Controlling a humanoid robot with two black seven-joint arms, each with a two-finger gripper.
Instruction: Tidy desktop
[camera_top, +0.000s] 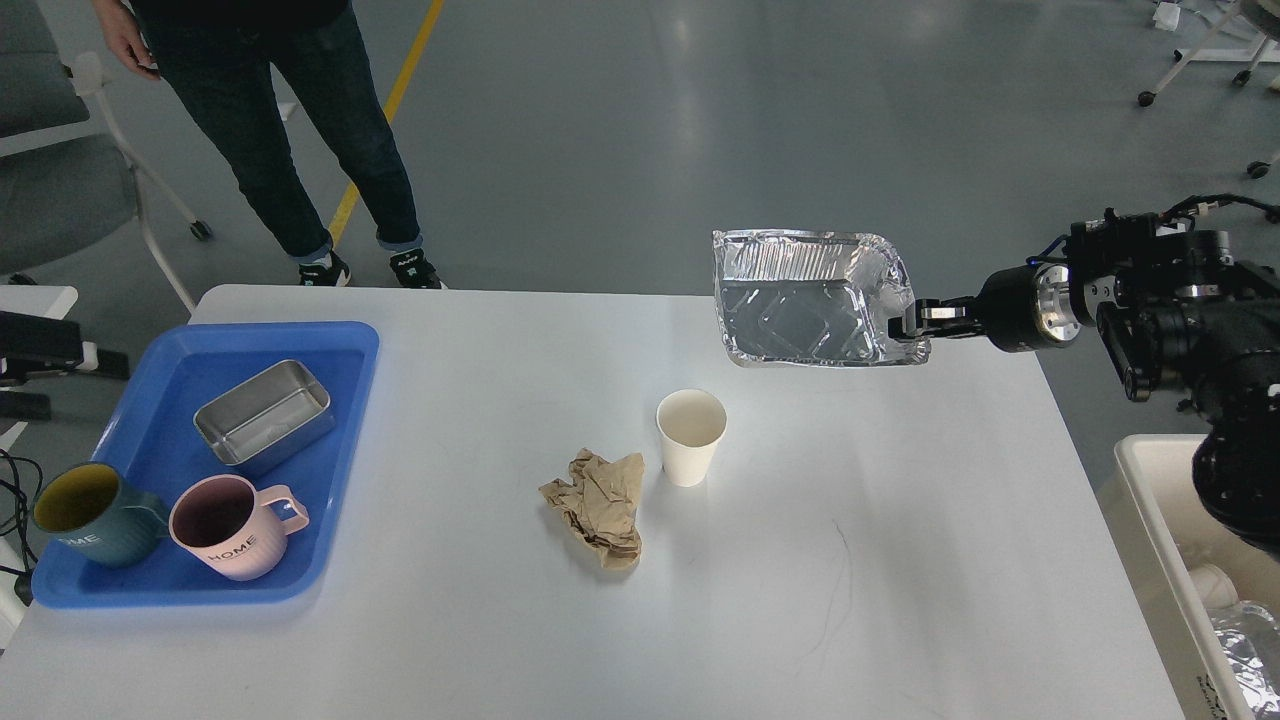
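Foil tray (800, 300) gripped by right jaws (908, 325) above desktop (900, 560), paper cup (690, 436) beside crumpled brown paper (600, 505)

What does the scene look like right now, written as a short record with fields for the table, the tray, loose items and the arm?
surface: white desktop
tray: blue tray at left, holding a metal tin, a teal mug and a pink mug
loose items: white paper cup upright, crumpled brown paper beside it
right gripper: shut on the foil container, held above the far right of the desktop
left gripper: partly in view at the left edge
bin: white bin at right, foil inside
bystander: person beyond the table
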